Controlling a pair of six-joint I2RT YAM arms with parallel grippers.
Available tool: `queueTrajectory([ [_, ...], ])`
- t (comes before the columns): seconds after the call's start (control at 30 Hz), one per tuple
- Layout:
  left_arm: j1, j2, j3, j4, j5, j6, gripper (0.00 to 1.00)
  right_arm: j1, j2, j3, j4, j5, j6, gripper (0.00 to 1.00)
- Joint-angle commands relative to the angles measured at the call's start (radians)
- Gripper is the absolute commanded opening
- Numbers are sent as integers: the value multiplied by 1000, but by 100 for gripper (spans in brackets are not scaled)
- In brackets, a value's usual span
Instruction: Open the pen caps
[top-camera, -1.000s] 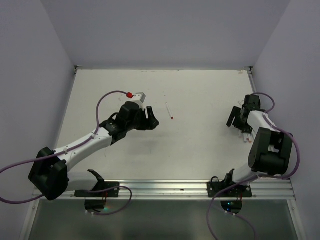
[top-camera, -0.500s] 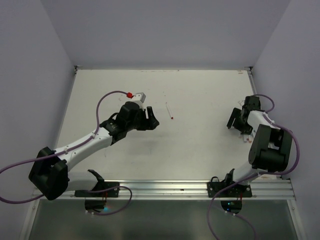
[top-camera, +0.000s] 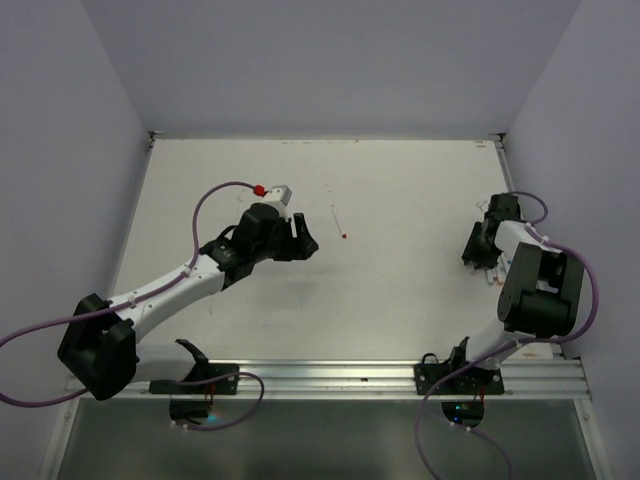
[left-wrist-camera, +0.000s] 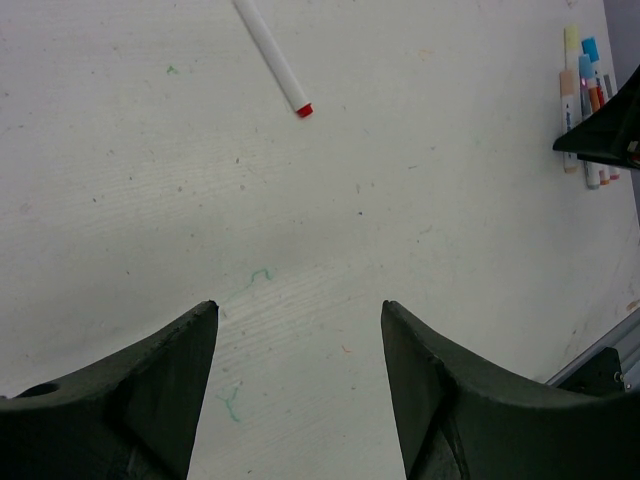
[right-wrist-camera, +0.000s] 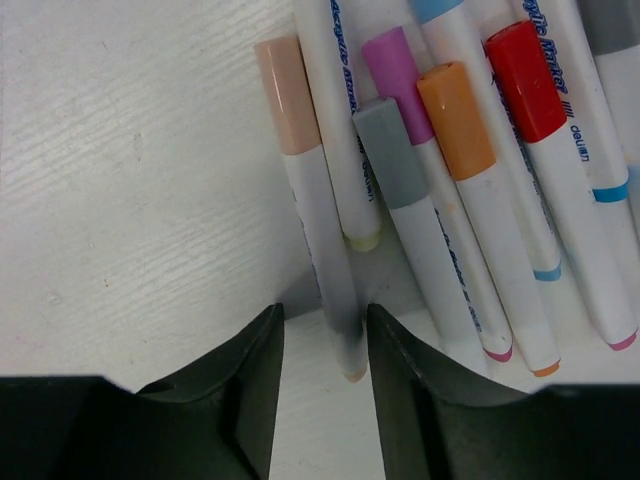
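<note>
Several white pens lie side by side on the table at the right, seen close in the right wrist view, with a peach cap (right-wrist-camera: 287, 95), a pink-purple cap (right-wrist-camera: 395, 80), a grey cap (right-wrist-camera: 388, 152), an orange cap (right-wrist-camera: 455, 118) and a red cap (right-wrist-camera: 525, 78) still on them. My right gripper (right-wrist-camera: 322, 310) (top-camera: 478, 252) straddles the barrel of the peach-capped pen (right-wrist-camera: 325, 230). One finger touches it and a gap shows at the other. Alone at mid-table lies a single pen with a red end (top-camera: 339, 222) (left-wrist-camera: 272, 58). My left gripper (left-wrist-camera: 299, 305) (top-camera: 305, 240) hovers open and empty near it.
The pen cluster (left-wrist-camera: 585, 110) sits close to the table's right edge and the right wall. An aluminium rail (top-camera: 350, 375) runs along the near edge. Small green scribbles (left-wrist-camera: 260, 275) mark the tabletop. Purple cables loop off both arms.
My right gripper has come down onto the pen cluster and its jaws have narrowed around the peach-capped pen. The left arm has not moved.
</note>
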Motion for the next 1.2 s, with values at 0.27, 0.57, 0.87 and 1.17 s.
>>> queueTrajectory([
  [0.27,1,-10,0,3,-8,6,69,31,12,2,-34,-13,-5,3],
  [0.57,19,-12,107,-63,-13,42,69,327,-137,111,-132,67,-17,0],
  [0.87,123,48,197,12,344,57,66,522,-367,62,-103,-305,-5,0],
  [1.17,175,129,179,274,592,-119,65,718,-424,30,73,-568,82,0],
])
